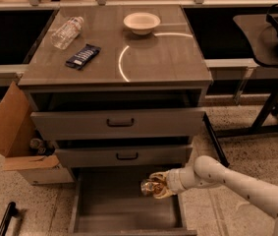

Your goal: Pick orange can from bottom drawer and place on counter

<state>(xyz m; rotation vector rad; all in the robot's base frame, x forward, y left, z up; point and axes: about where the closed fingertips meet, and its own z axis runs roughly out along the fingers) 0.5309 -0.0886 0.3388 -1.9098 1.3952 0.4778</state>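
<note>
The hand is low over the right side of the open bottom drawer, its fingers closed on the can, which sits over the drawer's bare grey floor. The can's markings are too small to read, as is the pale print on the dark wrapper on the table. A clear bottle lies near the wrapper, and a white bowl stands by a pale arc. The table is glossy grey-brown. The floor is speckled, and a cardboard box leans left of the cabinet
</note>
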